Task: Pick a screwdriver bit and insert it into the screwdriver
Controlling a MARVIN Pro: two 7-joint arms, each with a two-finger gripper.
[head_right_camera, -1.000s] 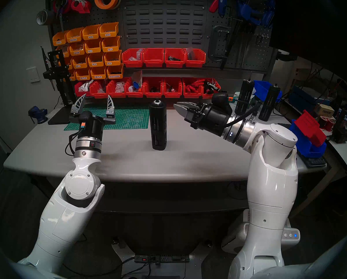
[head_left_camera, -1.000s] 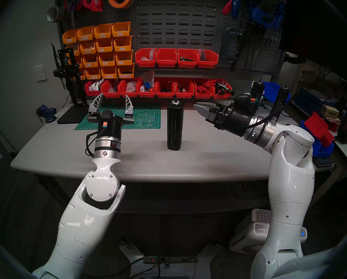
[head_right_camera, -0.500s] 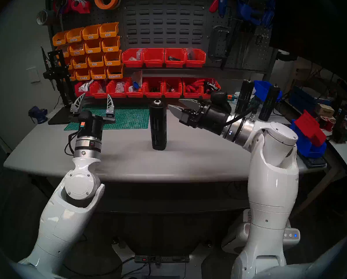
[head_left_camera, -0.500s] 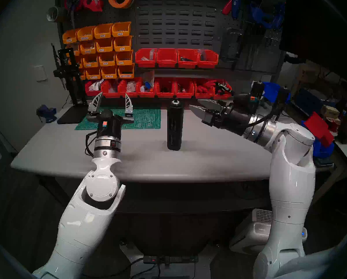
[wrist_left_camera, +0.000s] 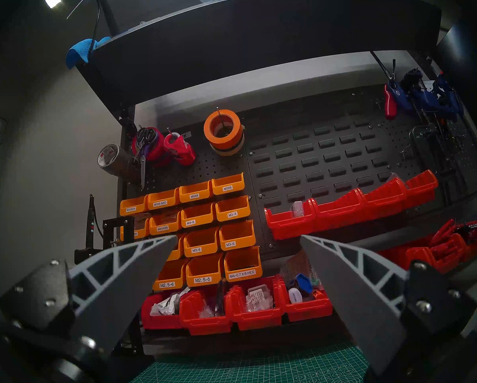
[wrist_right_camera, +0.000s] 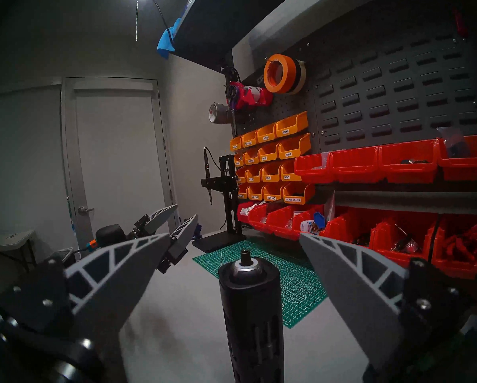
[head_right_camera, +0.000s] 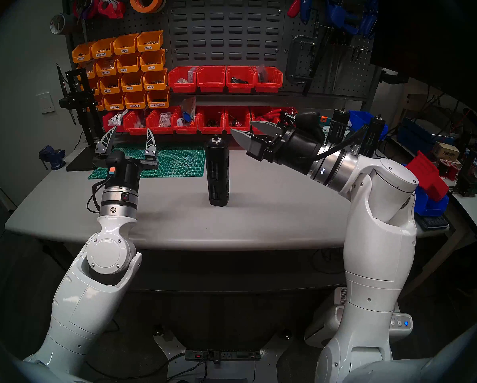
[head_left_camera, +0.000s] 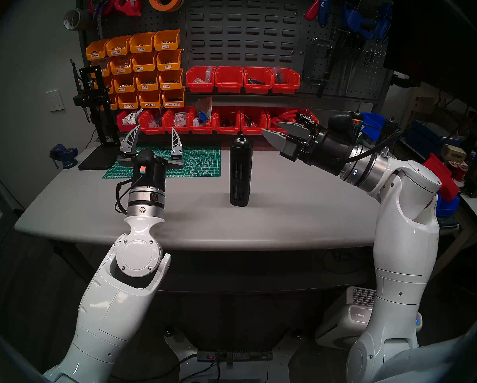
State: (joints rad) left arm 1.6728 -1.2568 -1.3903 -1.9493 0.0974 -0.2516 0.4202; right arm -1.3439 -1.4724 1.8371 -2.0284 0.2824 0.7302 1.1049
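The screwdriver (head_left_camera: 240, 175) (head_right_camera: 218, 175) is a tall black slotted cylinder that stands upright in the middle of the grey table (head_left_camera: 193, 225). In the right wrist view the screwdriver (wrist_right_camera: 252, 305) shows its silver-ringed socket on top. My right gripper (head_left_camera: 270, 127) (head_right_camera: 241, 126) (wrist_right_camera: 235, 236) hovers open and empty, just right of the socket and a little above it. Over the green mat, my left gripper (head_left_camera: 156, 127) (head_right_camera: 132, 128) (wrist_left_camera: 237, 236) points up, open and empty. The screwdriver bit is hidden; I cannot make one out.
A green cutting mat (head_left_camera: 198, 164) lies at the back left, with a black stand (head_left_camera: 96, 111) beside it. Red bins (head_left_camera: 227, 122) and orange bins (head_left_camera: 146, 67) line the pegboard behind. Two more black cylinders (head_right_camera: 339, 125) and blue bins (head_right_camera: 430, 205) crowd the right side.
My right gripper has gone from partly open to wide open and has risen a little beside the screwdriver's top. The left arm has barely moved.
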